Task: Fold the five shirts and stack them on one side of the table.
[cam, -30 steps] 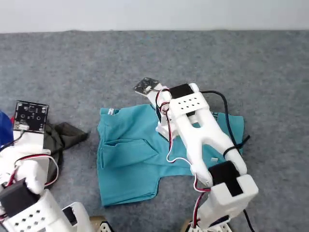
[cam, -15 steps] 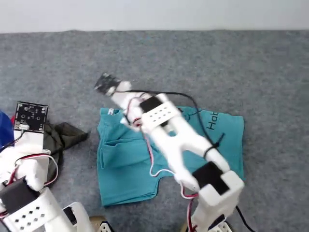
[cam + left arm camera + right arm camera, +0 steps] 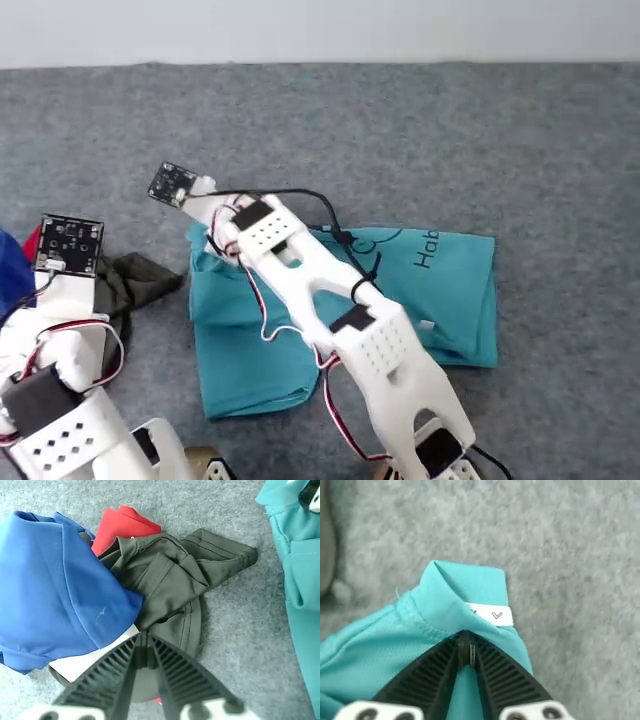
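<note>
Where right claw (image 3: 465,642) pinches, teal shirt (image 3: 455,587) collar, apparently caught.

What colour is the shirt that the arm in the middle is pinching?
Teal shirt, small white label at the collar; right wrist view shows it best.

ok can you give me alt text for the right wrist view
The right arm's black pincer is shut on the collar edge of a teal shirt, right beside its white neck label. The shirt lies on a grey carpeted table.
</note>
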Available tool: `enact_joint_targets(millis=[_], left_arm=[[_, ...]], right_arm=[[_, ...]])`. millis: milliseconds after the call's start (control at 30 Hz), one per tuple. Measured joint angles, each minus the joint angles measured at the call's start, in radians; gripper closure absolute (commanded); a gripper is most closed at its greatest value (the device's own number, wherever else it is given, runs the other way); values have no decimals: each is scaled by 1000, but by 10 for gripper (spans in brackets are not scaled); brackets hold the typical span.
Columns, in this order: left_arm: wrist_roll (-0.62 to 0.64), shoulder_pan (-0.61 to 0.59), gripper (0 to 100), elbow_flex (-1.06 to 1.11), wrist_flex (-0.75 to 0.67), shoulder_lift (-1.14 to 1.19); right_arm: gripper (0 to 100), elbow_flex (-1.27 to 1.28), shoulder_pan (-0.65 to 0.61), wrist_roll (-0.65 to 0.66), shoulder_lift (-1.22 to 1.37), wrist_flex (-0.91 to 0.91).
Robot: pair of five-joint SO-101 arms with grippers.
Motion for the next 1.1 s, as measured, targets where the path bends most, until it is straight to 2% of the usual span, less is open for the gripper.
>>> enact_joint_targets(millis=[333, 500, 667, 800, 1100], left_arm=[[0, 0, 985, 0, 0, 0], [0, 0, 985, 0, 0, 0], [0, 0, 985, 0, 0, 0], [0, 0, 985, 0, 0, 0], [0, 0, 985, 0, 0, 0]], right_arm=[[990, -391, 5, 0, 43, 488], [990, -512, 58, 0, 43, 761], [990, -523, 161, -95, 25, 819], [990, -358, 209, -150, -114, 819], [990, 310, 307, -176, -598, 819]])
